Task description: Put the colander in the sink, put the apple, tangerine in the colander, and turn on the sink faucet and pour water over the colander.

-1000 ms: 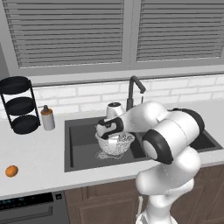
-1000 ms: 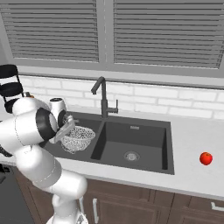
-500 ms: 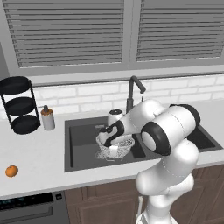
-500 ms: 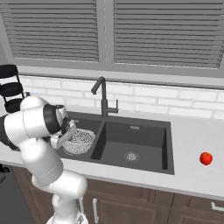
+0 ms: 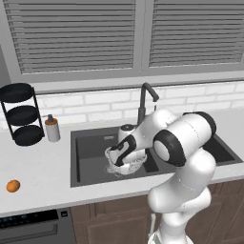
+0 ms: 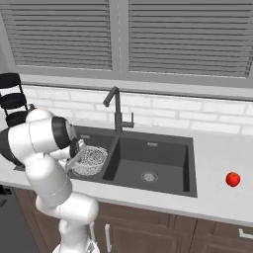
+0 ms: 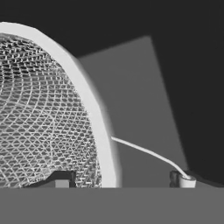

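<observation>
The wire-mesh colander [image 5: 136, 164] sits low inside the left basin of the dark sink [image 5: 89, 148], tilted a little. My gripper [image 5: 119, 156] is open around its near edge. In the hand view the gripper [image 7: 121, 180] straddles the colander's pale rim [image 7: 87, 96]: one fingertip is behind the mesh and the other touches the thin wire handle. From the right, the colander [image 6: 92, 160] and gripper [image 6: 77, 155] sit below the sink [image 6: 163, 157] edge. The tangerine [image 5: 13, 186] lies on the counter far left. The apple [image 6: 232, 179] lies right of the sink. The sink faucet [image 5: 142, 102] [image 6: 117, 108] stands behind the sink.
A black three-tier rack [image 5: 21, 114] [image 6: 12, 101] and a white pump bottle [image 5: 52, 128] stand on the counter left of the sink. A brick backsplash and shuttered windows run behind the counter. My own arm arches over the sink's front edge.
The arm has swung the colander down and deeper into the left basin. The jaws have opened.
</observation>
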Controlling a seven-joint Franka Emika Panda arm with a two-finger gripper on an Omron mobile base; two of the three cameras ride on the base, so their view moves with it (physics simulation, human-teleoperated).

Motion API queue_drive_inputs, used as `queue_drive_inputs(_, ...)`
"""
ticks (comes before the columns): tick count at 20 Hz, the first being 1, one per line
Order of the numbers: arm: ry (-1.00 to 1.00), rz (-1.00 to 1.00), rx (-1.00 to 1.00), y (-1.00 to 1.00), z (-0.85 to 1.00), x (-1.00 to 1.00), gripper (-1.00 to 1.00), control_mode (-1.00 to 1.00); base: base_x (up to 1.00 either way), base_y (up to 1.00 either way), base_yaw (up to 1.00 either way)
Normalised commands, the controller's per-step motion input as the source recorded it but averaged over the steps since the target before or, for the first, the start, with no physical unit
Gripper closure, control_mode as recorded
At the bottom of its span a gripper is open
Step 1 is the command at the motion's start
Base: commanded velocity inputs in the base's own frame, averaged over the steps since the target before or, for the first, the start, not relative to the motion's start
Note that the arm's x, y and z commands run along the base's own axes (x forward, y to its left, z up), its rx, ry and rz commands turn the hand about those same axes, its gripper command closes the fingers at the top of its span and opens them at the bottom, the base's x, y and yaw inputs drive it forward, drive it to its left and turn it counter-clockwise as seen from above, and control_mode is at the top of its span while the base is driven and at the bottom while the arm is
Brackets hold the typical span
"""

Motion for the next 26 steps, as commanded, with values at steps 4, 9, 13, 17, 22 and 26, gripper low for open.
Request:
queue_drive_inputs(4,0.0,0.0,0.0,-0.09,-0.07,0.26,1.0,-1.0,0.0,0.0,0.0)
queue_drive_inputs(9,0.06,0.0,0.0,-0.27,0.0,0.02,1.0,-1.0,0.0,0.0,0.0)
queue_drive_inputs(13,0.09,-0.05,0.0,-0.4,-0.05,0.0,1.0,-1.0,0.0,0.0,0.0)
queue_drive_inputs(17,0.0,-0.09,0.0,-0.27,-0.23,-0.06,1.0,-1.0,0.0,0.0,0.0)
queue_drive_inputs(22,0.0,-0.04,0.0,-0.18,-0.09,-0.03,1.0,-1.0,0.0,0.0,0.0)
queue_drive_inputs(26,0.0,0.0,0.0,0.0,0.0,0.0,-1.0,-1.0,0.0,0.0,0.0)
